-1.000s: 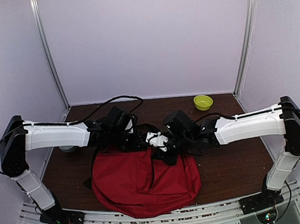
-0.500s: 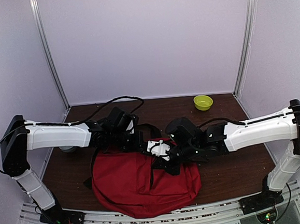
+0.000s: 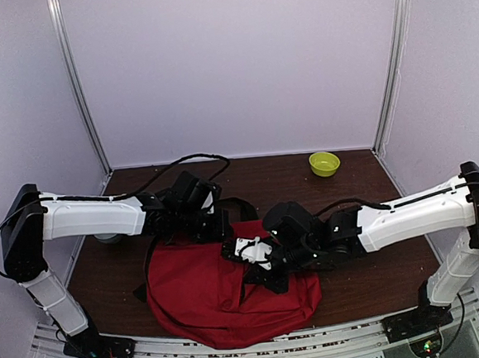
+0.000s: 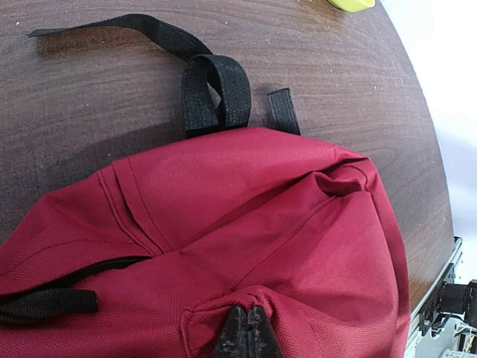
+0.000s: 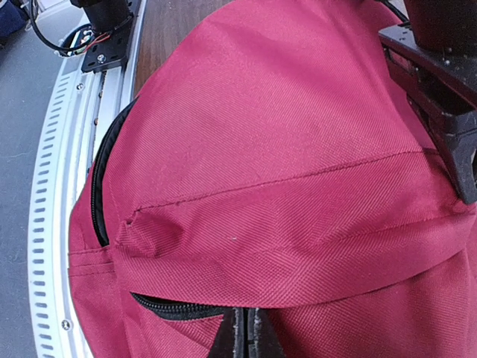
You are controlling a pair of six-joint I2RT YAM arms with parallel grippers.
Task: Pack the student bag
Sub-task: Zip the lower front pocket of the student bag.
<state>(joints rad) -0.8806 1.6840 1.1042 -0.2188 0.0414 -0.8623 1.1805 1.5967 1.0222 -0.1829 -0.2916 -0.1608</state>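
The student bag [image 3: 224, 304], a big red backpack, lies on the dark wood table between the two arms. My left gripper [image 3: 219, 229] is at its far top edge, shut on a pinched fold of red fabric [image 4: 250, 302]. The bag's black straps [image 4: 216, 89] trail onto the table behind. My right gripper [image 3: 233, 251] lies over the middle of the bag, with its jaws shut at the black zipper [image 5: 168, 307]. Its tips slip under a red flap [image 5: 298, 253], so what they pinch is hidden.
A small yellow bowl [image 3: 324, 163] stands at the back right of the table. A grey object [image 3: 107, 237] shows under the left arm. The slotted metal rail [image 5: 52, 186] runs along the near edge beside the bag. Black cables loop over both arms.
My right arm has moved nearer over the bag, its gripper staying shut. The bag's top edge has stayed in place. The left arm has held still.
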